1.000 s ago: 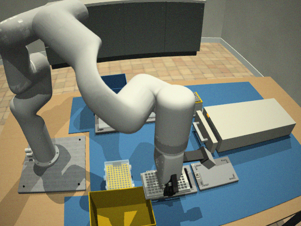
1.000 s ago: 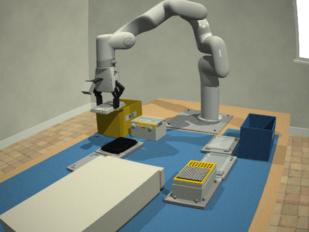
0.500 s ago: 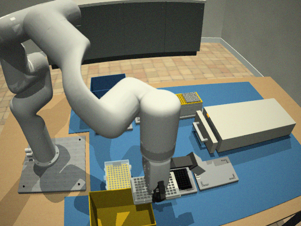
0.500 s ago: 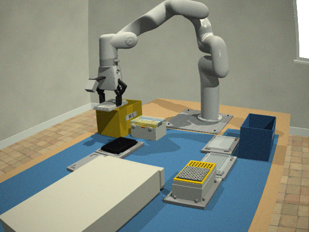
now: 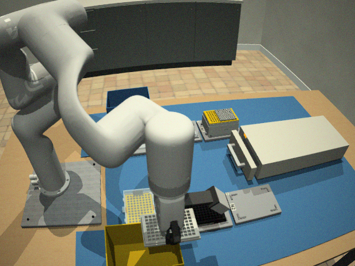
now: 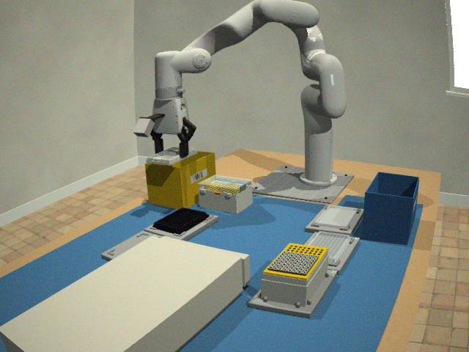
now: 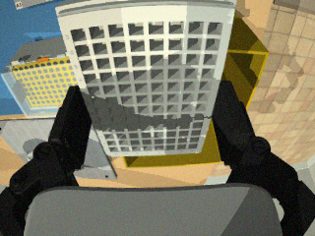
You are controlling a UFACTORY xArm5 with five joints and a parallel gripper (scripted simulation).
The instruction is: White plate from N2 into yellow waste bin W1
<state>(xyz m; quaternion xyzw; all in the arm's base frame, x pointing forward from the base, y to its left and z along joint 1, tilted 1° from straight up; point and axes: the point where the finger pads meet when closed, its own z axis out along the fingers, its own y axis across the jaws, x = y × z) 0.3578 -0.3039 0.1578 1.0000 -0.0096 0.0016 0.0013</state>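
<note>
My gripper (image 5: pixel 173 232) is shut on the white plate (image 5: pixel 170 230), a flat white well plate held level by its long sides. It also shows in the wrist view (image 7: pixel 148 82) between my two black fingers. The plate hangs above the far-right part of the yellow waste bin W1 (image 5: pixel 141 246), partly over its rim. In the exterior view the gripper (image 6: pixel 171 145) holds the plate (image 6: pixel 169 155) just above the top of W1 (image 6: pixel 181 177). The work nest N2 (image 5: pixel 252 202) lies empty to the right.
A black plate (image 5: pixel 207 213) sits on nest N1 beside W1. The tip box (image 5: pixel 138 204) with yellow tips stands behind W1. The cooler (image 5: pixel 289 146) with its drawer (image 5: pixel 242 154) slightly out is at the right. A blue bin (image 5: pixel 127 97) and a yellow-topped rack (image 5: pixel 220 121) stand at the far side.
</note>
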